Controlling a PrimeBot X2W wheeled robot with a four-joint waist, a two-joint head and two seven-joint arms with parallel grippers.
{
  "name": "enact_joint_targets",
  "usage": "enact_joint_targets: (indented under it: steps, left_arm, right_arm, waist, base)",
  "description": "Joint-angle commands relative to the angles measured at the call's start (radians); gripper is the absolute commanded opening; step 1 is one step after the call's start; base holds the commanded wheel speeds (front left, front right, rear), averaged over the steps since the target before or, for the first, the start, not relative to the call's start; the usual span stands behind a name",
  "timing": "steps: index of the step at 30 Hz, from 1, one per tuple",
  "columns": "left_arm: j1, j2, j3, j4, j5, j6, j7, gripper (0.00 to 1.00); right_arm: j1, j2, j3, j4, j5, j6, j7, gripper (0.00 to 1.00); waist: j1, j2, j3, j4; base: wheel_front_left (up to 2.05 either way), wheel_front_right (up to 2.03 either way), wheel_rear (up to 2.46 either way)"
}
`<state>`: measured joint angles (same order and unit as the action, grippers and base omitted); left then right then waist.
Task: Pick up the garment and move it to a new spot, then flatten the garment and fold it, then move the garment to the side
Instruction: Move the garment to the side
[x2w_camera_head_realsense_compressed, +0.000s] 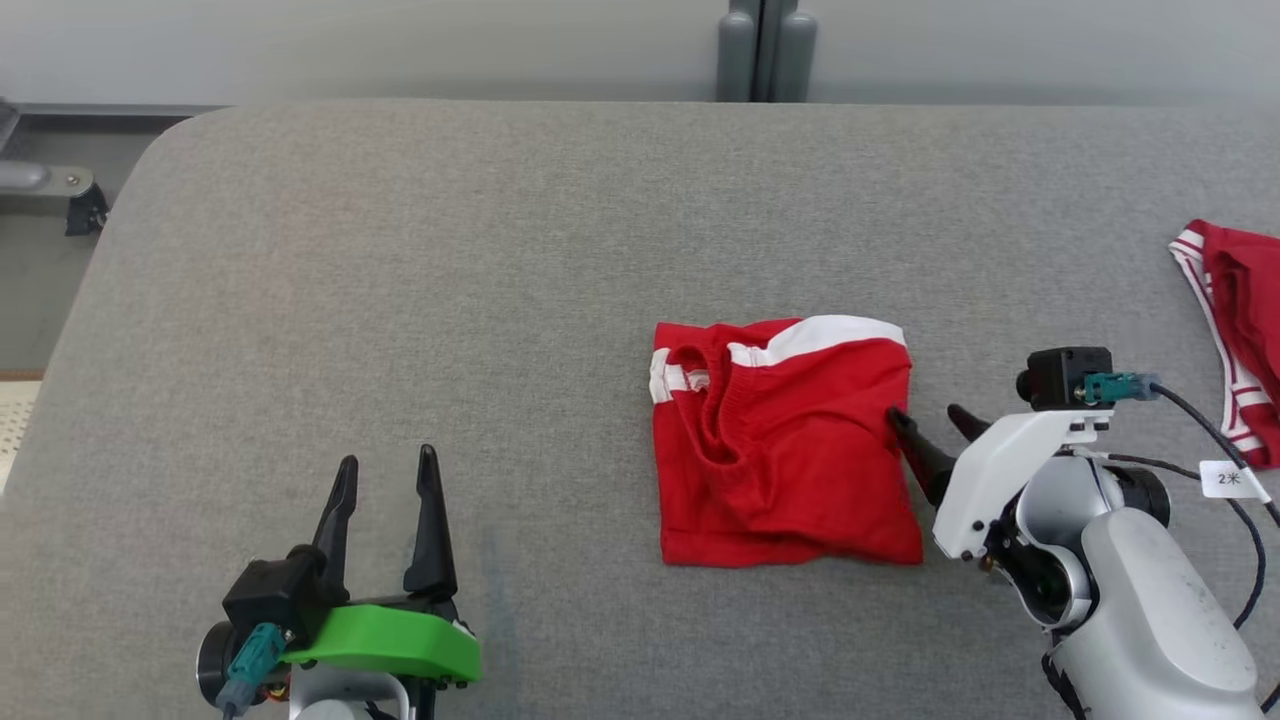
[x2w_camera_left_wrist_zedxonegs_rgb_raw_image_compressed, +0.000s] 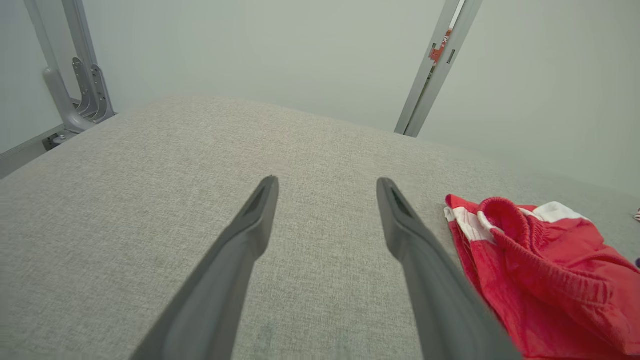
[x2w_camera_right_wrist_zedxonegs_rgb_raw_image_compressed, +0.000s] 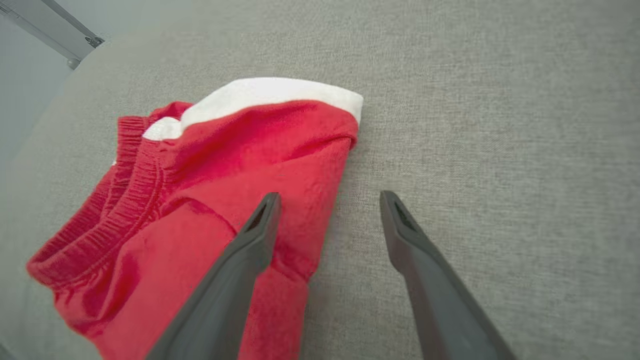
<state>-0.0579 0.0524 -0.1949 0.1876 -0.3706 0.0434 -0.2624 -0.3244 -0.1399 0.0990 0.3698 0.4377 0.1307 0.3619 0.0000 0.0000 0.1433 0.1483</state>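
Observation:
A pair of red shorts with white trim (x2w_camera_head_realsense_compressed: 785, 450) lies folded into a rough square on the grey table (x2w_camera_head_realsense_compressed: 450, 280), right of centre. My right gripper (x2w_camera_head_realsense_compressed: 928, 417) is open at the shorts' right edge; in the right wrist view one finger (x2w_camera_right_wrist_zedxonegs_rgb_raw_image_compressed: 250, 245) is over the red cloth (x2w_camera_right_wrist_zedxonegs_rgb_raw_image_compressed: 210, 175) and the other over bare table, nothing held. My left gripper (x2w_camera_head_realsense_compressed: 388, 470) stands open over bare table at the lower left, well apart from the shorts (x2w_camera_left_wrist_zedxonegs_rgb_raw_image_compressed: 540, 270), which lie to the right of its fingers (x2w_camera_left_wrist_zedxonegs_rgb_raw_image_compressed: 327, 182).
A second red garment with white stripes (x2w_camera_head_realsense_compressed: 1235, 330) lies at the table's right edge. A grey post (x2w_camera_head_realsense_compressed: 765, 50) stands behind the table's far edge. The table's left edge curves off near a metal frame (x2w_camera_head_realsense_compressed: 40, 190).

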Motion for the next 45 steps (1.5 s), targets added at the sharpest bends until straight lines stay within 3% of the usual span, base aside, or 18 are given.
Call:
enact_joint_targets:
  steps: [1,7,8,9,11,19,29,37,45]
  left_arm:
    - [-0.015,0.0,0.001,0.001,-0.005,-0.003,-0.003,1.0]
    - [-0.01,-0.001,-0.001,0.004,-0.001,0.0,-0.003,1.0]
    - [-0.009,-0.001,-0.001,0.003,0.0,0.001,-0.003,1.0]
    - [-0.008,-0.001,-0.001,0.003,0.001,0.001,-0.003,1.0]
    - [-0.005,-0.001,-0.002,0.0,0.003,0.0,-0.003,1.0]
    - [-0.022,-0.001,-0.003,-0.013,0.027,-0.006,-0.003,1.0]
    - [-0.072,0.01,-0.017,-0.032,0.054,-0.018,-0.003,1.0]
    - [-0.129,0.036,-0.041,-0.044,0.081,-0.027,0.022,1.0]
    - [-0.146,0.055,-0.053,-0.069,0.094,-0.026,0.046,1.0]
  right_arm:
    - [-0.014,0.001,0.004,0.017,0.015,0.0,0.008,1.0]
    - [-0.032,-0.006,0.042,0.098,0.031,0.0,0.029,1.0]
    - [-0.035,-0.006,0.05,0.108,0.035,0.0,0.027,0.73]
    - [-0.036,-0.008,0.056,0.114,0.036,0.0,0.025,0.4]
    - [-0.041,-0.01,0.07,0.126,0.041,0.0,0.02,0.0]
    - [-0.078,-0.057,0.109,0.118,0.04,0.0,-0.037,0.0]
    - [-0.113,-0.142,0.103,0.043,0.024,-0.001,-0.087,0.0]
    - [-0.116,-0.13,0.072,0.019,0.031,-0.001,-0.129,0.0]
    - [-0.131,-0.109,0.073,0.042,0.037,-0.001,-0.164,0.0]
  waist:
    - [0.0,0.0,0.015,0.037]
    - [0.0,0.0,0.015,0.063]
    - [0.0,0.0,0.016,0.064]
    - [0.0,0.0,0.016,0.064]
    - [0.0,0.0,0.017,0.06]
    - [0.0,0.0,0.041,-0.03]
    - [0.0,0.0,0.129,-0.257]
    - [0.0,0.0,0.193,-0.404]
    - [0.0,0.0,0.217,-0.443]
  base:
    - [0.0,0.0,0.0]
    - [0.0,0.0,0.0]
    - [0.0,0.0,0.0]
    - [0.0,0.0,0.0]
    - [0.0,0.0,0.0]
    - [0.0,0.0,0.0]
    - [0.0,0.0,0.0]
    - [0.0,0.0,0.0]
    - [0.0,0.0,0.0]
